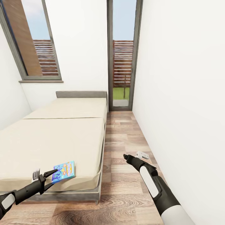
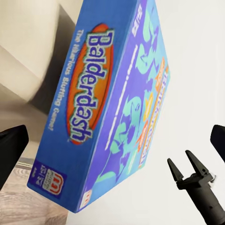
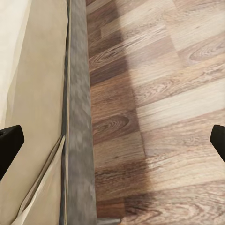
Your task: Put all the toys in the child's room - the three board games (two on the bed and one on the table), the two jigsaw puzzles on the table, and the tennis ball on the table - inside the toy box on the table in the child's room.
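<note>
Board game [image 1: 64,171], a blue box lying flat near the bed's [image 1: 53,137] foot corner just ahead of the open left claw [image 1: 50,178]: probably light, stiff and slick-lidded, best pinched across a thin edge; right claw [image 1: 130,158] open over floor.

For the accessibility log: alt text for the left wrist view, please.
A blue Balderdash game box seen close up and tilted, between the open left tool's dark finger tips at either edge. Behind it are the cream bed and white wall, with the right tool beyond.
</note>
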You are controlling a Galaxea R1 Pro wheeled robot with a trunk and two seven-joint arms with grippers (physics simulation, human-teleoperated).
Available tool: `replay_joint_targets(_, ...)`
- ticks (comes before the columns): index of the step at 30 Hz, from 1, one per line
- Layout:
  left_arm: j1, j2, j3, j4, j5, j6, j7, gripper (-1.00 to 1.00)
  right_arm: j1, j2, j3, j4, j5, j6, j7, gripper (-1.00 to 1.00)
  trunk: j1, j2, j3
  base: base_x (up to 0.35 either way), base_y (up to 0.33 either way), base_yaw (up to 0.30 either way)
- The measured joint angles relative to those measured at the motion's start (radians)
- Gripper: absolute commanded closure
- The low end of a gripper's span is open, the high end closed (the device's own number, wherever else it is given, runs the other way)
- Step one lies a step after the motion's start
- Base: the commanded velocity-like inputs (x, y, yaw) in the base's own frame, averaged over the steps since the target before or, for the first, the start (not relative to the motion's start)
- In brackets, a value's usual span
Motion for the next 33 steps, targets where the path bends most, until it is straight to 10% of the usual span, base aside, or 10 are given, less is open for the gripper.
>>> replay_joint_targets(33, 0.0, -0.001, 0.002, 0.0, -0.001, 0.001, 0.002, -1.0, 0.0, 0.0, 0.0, 0.0, 0.0, 0.0, 0.0, -1.0, 0.0, 0.0, 0.0, 0.0, 0.0, 0.0)
